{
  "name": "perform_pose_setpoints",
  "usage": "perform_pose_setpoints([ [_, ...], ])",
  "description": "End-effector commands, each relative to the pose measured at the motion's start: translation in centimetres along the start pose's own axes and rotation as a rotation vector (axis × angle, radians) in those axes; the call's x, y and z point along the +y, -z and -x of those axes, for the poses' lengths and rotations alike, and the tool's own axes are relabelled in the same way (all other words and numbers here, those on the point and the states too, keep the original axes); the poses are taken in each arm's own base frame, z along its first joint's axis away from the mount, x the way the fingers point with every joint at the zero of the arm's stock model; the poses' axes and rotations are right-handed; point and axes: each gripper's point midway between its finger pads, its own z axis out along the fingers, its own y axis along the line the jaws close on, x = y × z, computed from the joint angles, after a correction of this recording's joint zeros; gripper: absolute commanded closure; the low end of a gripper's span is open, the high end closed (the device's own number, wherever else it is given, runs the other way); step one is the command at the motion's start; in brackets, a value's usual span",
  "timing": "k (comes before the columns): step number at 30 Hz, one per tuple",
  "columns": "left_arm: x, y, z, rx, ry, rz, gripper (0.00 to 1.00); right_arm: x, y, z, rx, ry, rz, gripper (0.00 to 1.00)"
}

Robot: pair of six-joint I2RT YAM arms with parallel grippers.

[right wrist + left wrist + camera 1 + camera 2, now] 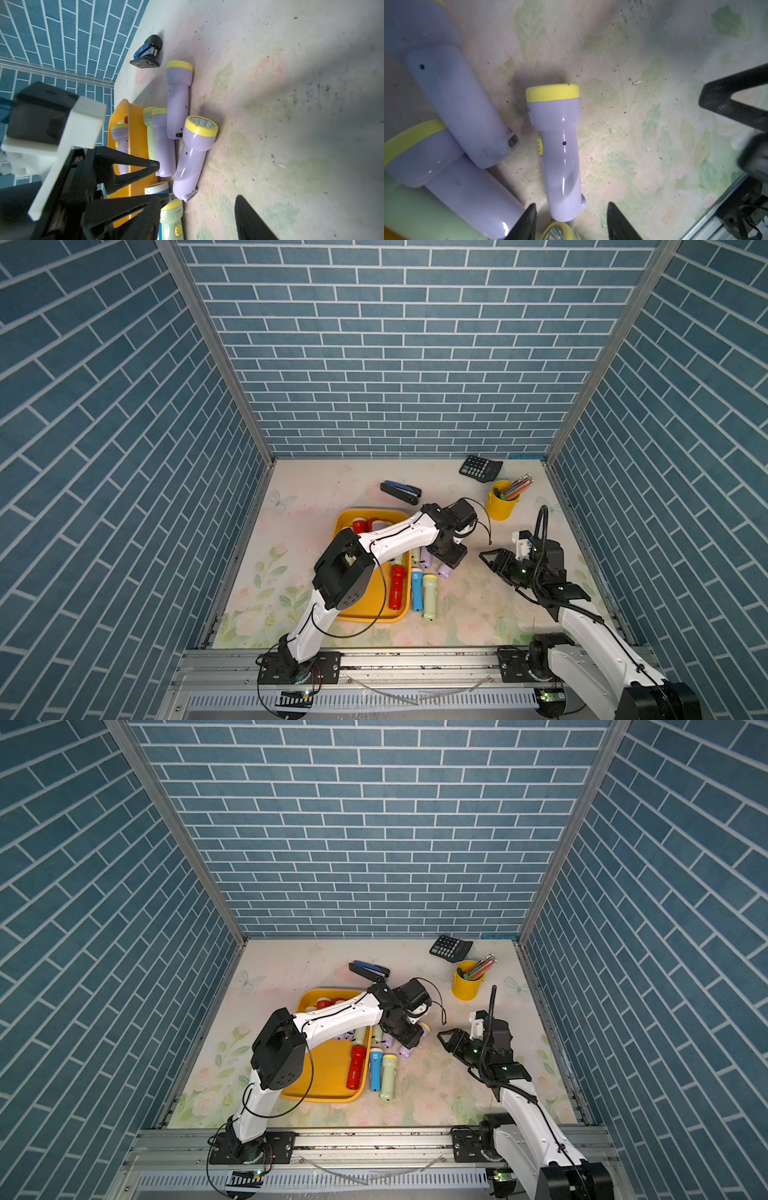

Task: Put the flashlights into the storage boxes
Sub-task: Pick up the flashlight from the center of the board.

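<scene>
The left pincer (571, 204) hangs open, its jaws straddling the tail of a lilac flashlight (560, 149) without touching it. That flashlight lies flat on the bench (643, 124), near two more lilac flashlights (456, 99). The yellow-orange tray (374, 612) sits alongside, with a red flashlight (397, 587) inside. A blue flashlight (417, 589) and a pale green flashlight (430, 597) lie on the bench just outside its rim. The right pincer (487, 558) hovers over the bench nearby, and its jaws seem parted and empty.

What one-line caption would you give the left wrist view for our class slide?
Open left gripper poised over the tail of a lilac flashlight lying on the floral table, beside another lilac flashlight.
</scene>
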Motion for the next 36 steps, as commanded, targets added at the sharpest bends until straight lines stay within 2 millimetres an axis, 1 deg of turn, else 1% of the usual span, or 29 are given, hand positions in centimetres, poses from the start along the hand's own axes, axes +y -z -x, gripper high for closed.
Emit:
perform_pose_setpoints([
  [1,0.0,-1.0,-0.8,0.049,-0.005,0.01,0.45,-1.0,0.1,-1.1,0.022,-0.035,-0.012,0.42],
  [7,0.3,-2.5,-1.0,0.067,0.002,0.025,0.45,-1.4,0.2,-1.5,0.019,-0.044,-0.015,0.41],
  [17,0.4,-4.3,-1.1,0.054,0.023,0.021,0.49,-1.7,0.4,-1.7,0.014,-0.046,-0.017,0.41],
  [25,0.9,-5.2,-1.5,0.069,0.029,0.045,0.51,-1.8,0.6,-1.8,0.009,-0.051,-0.019,0.41],
  [30,1.4,-5.8,-2.2,0.093,0.033,0.071,0.51,-1.8,0.7,-1.7,0.005,-0.05,-0.019,0.41],
  [31,1.5,-5.9,-2.3,0.095,0.033,0.074,0.53,-1.8,0.7,-1.8,0.006,-0.05,-0.019,0.41],
  [32,1.5,-5.9,-2.3,0.096,0.036,0.073,0.57,-1.8,0.7,-1.8,0.007,-0.05,-0.019,0.41],
  [36,1.2,-5.5,-2.0,0.067,0.043,0.059,0.61,-1.9,0.8,-1.9,0.003,-0.05,-0.024,0.41],
])
